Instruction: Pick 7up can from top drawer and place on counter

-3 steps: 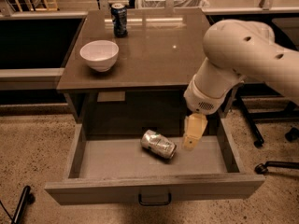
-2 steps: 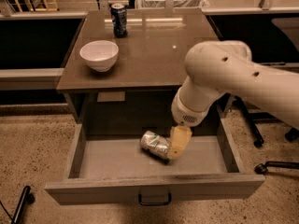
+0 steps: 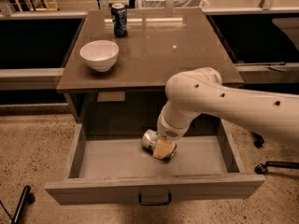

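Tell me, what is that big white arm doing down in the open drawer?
A robot arm reaches into the pulled-out top drawer, and its gripper sits right at the 7up can, which lies on its side on the drawer floor. The can is not yet lifted; it is meant to go onto the counter above. On that counter stand a white bowl and a dark blue can.

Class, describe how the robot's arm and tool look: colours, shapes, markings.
The arm is a thick, smooth, off-white tube with rounded joints and small dark dots along it; no cables show. Its tool, down in the top drawer, is a pale tan, blocky piece.
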